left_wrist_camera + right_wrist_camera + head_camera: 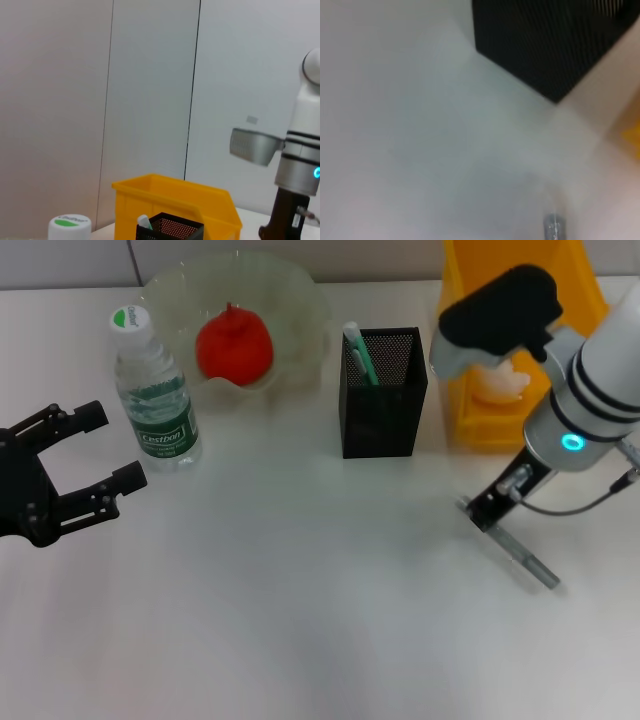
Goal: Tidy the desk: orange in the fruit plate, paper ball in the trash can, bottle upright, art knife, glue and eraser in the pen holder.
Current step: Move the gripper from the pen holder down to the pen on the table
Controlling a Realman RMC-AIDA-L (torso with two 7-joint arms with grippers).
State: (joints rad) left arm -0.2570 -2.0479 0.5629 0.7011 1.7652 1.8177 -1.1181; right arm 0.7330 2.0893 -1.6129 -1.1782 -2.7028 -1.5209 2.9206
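Knife flat on surface, near right, slim and grey. Right end effector low over knife's near-holder end; finger state: cannot tell. Left end effector open, idle, beside bottle. Bottle upright. Holder mid-surface, green-white item inside. Orange in plate; paper ball in can. Likely step: picking knife. Next: firm pinch, lift, carry over holder, drop tip-down.

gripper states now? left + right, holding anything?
Left gripper: open, empty, hovering over the table's left side, beside the bottle.
Right gripper: low over the table by the art knife; cannot tell if open or shut, or if gripping it.
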